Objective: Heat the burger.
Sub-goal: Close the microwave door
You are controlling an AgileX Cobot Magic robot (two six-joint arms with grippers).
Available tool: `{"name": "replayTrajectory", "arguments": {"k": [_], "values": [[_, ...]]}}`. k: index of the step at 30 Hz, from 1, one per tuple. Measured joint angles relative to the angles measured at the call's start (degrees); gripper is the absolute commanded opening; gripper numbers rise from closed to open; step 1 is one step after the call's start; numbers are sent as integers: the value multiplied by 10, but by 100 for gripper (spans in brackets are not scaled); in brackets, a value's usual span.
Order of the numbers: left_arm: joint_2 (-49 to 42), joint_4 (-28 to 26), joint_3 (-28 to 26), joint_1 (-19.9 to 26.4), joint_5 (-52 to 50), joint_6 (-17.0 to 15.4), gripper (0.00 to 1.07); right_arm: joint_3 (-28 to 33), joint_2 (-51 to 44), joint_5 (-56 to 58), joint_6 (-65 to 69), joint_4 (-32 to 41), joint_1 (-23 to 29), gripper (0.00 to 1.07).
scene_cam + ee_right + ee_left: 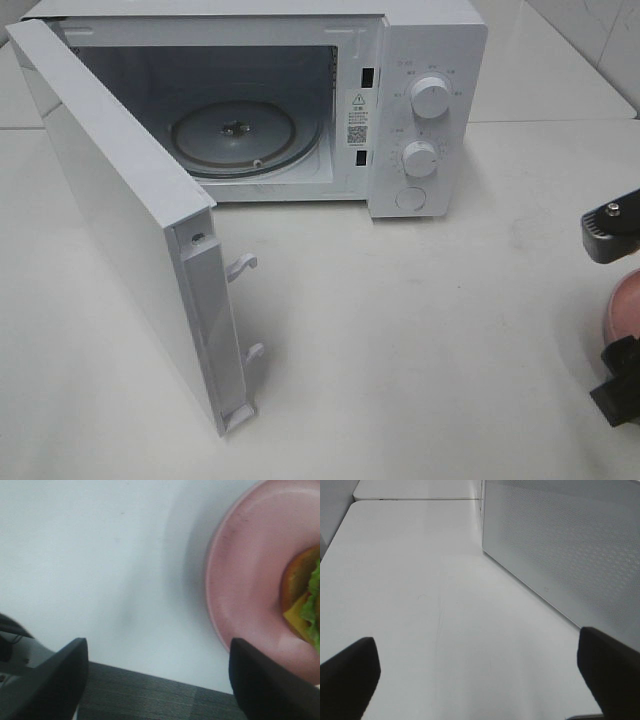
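Microwave [420,100] door [120,220] stood open on bench [400,350]. L gripper [480,680] fingers fully apart, empty. R gripper [155,680] fingers wide apart, empty, beside burger [305,600] on pink plate [250,580].

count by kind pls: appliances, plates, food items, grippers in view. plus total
Appliances: 1, the microwave, door open.
Plates: 1, the pink plate.
Food items: 1, the burger on that plate.
Grippers: 2, the left gripper and the right gripper.
Total: 5

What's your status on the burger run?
Both grippers open, empty. Burger on pink plate, ungrabbed. Microwave door open, path clear.
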Motion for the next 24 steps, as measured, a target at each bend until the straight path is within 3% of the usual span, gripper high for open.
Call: {"name": "replayTrajectory", "arguments": {"k": [9, 24], "values": [[0, 0, 0, 0, 0, 0, 100, 0, -129, 11, -157, 151, 0, 76], [0, 0, 0, 0, 0, 0, 100, -5, -296, 67, -187, 167, 0, 76]]}}
